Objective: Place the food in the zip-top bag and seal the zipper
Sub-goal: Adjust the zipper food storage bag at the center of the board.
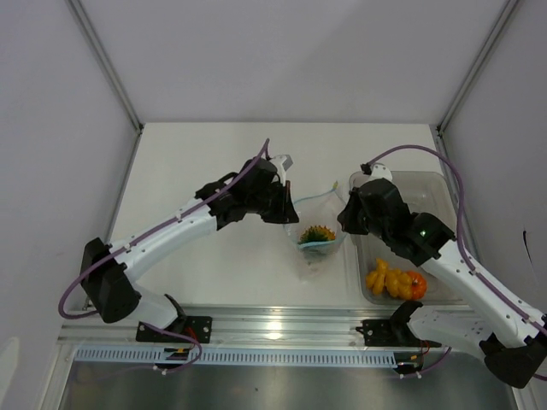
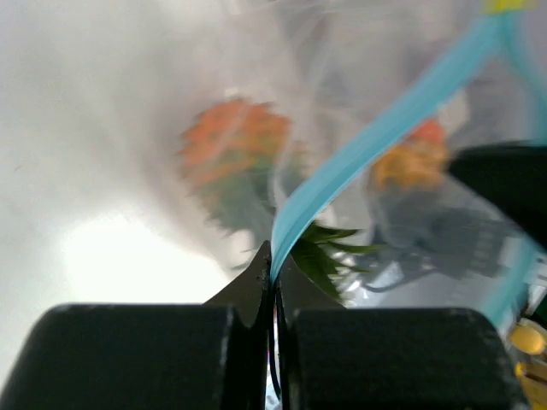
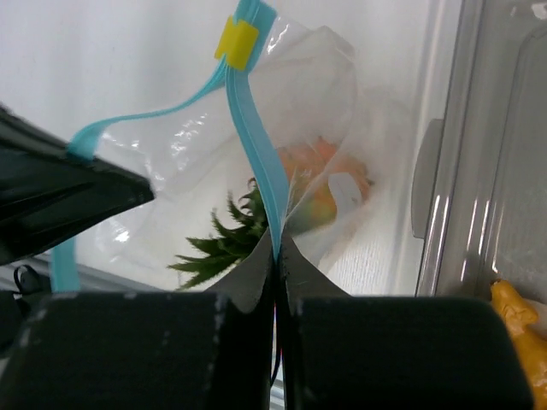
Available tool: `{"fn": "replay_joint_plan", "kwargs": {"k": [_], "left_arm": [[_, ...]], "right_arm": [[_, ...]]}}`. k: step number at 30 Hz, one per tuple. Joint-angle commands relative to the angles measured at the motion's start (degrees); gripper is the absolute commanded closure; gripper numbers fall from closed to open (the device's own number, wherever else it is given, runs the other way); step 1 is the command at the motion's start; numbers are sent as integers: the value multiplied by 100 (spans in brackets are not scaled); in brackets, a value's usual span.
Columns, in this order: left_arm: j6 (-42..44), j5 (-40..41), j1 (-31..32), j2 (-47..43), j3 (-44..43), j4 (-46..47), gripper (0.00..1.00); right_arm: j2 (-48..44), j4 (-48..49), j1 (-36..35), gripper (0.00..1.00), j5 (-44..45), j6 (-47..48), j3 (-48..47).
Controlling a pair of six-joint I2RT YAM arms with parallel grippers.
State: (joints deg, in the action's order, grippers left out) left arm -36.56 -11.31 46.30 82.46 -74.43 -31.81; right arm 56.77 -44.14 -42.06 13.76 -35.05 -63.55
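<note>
The clear zip-top bag (image 1: 318,224) hangs between my two grippers, lifted off the table. The pineapple (image 1: 318,233) with its green crown (image 3: 224,239) lies inside it with an orange piece (image 3: 320,175). My left gripper (image 2: 273,256) is shut on the teal zipper strip (image 2: 376,137) at the bag's left side. My right gripper (image 3: 277,248) is shut on the zipper strip (image 3: 256,145) at the bag's right side; a yellow slider (image 3: 236,39) sits on it. Lumpy yellow pieces (image 1: 385,280) and a red-orange one (image 1: 416,286) lie in the grey bin (image 1: 436,192).
The grey translucent bin stands right of the bag, its wall (image 3: 479,171) close to my right gripper. A metal rail (image 1: 282,325) runs along the table's near edge. White walls enclose the table.
</note>
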Motion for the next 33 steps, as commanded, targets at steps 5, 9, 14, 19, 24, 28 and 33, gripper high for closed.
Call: {"fn": "replay_joint_plan", "kwargs": {"k": [5,9,14,19,24,28,33], "left_arm": [[430,735,-25,-818,290,325,100],[535,762,-16,-880,122,131,100],[597,447,-16,-1012,614,509,99],[755,226,-16,-836,807,544,99],[746,130,-7,-827,790,545,99],[729,85,-7,-836,702,527,100],[685,-38,19,-819,597,588,100]], "right_arm": [[-211,933,-135,100,-470,1122,-623],[-17,1021,-442,100,-813,1377,-861],[-9,1399,-865,75,-1305,1387,-536],[176,1083,-690,34,-1017,1176,-439],[387,628,-320,28,-726,1105,-711],[650,134,-259,28,-260,1026,-1098],[1001,-7,-171,27,-128,1000,-1396]]}}
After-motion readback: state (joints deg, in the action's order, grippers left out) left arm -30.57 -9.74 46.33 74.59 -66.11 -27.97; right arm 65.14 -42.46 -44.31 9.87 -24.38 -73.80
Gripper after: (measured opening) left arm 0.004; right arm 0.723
